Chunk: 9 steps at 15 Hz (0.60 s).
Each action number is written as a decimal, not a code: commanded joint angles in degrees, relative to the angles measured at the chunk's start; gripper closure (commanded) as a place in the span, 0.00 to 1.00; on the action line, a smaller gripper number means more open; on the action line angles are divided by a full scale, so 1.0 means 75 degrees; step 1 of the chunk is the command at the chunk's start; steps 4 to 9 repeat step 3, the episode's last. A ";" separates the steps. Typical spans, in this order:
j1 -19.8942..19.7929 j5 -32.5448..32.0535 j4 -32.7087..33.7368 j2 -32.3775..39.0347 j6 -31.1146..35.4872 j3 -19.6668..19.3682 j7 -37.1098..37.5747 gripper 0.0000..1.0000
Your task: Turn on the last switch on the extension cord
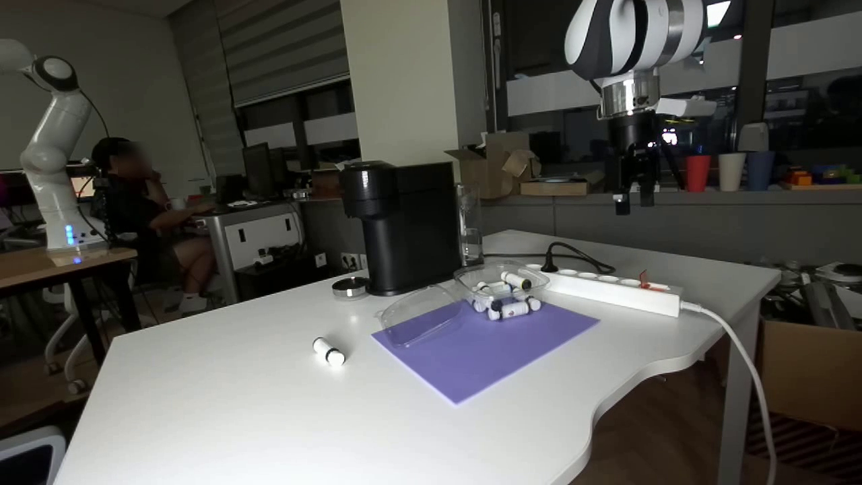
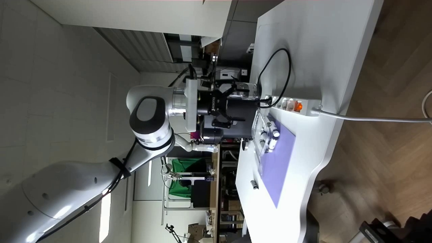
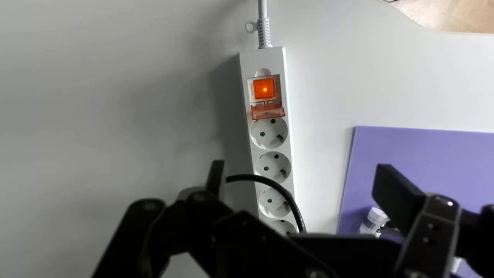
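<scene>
Fingers [image 3: 397,199] spread wide, the hand [image 3: 305,183] hangs over the tabletop [image 3: 115,116], and there, below it and well apart, lies the extension cord [image 3: 271,150]! Wrist view, left to right: a finger, the black cable [image 3: 251,177] arching across the sockets, then the cord itself, showing between the two fingertips. Ahead of the hand, its far end carries the orange switch [image 3: 264,88], a bright spot on its face, lit or reflecting I can't tell, red cover [image 3: 267,111] tipped up beside it. Next the right finger, and below it the purple mat [image 3: 428,154].

That switch face-on is the wrist view's alone. Over to an exterior view: far left of the hand and lower, a lone bottle [image 1: 328,352]; nearer the hand, the black coffee machine [image 1: 417,222]; to the hand's right, on the ledge [image 1: 720,200], three cups [image 1: 731,171], red, cream, blue. All of that lies outside the wrist view.

Containers! Left of the hand and below: a clear lid [image 1: 424,316] at the mat's edge, then the clear container [image 1: 465,281], white bottles [image 1: 515,280] in it, others at its front, inside or outside I can't tell. Right of the hand, the cups' insides are hidden.
</scene>
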 commanded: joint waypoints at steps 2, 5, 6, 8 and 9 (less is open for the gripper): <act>-0.0072 -0.0044 0.0014 0.0015 -0.0011 0.0070 0.0018 0.00; -0.0074 -0.0044 0.0014 0.0019 -0.0011 0.0070 0.0017 0.00; -0.0074 -0.0044 0.0014 0.0019 -0.0011 0.0070 0.0017 0.00; -0.0074 -0.0044 0.0014 0.0019 -0.0011 0.0070 0.0017 0.00; -0.0074 -0.0044 0.0014 0.0019 -0.0011 0.0070 0.0017 0.00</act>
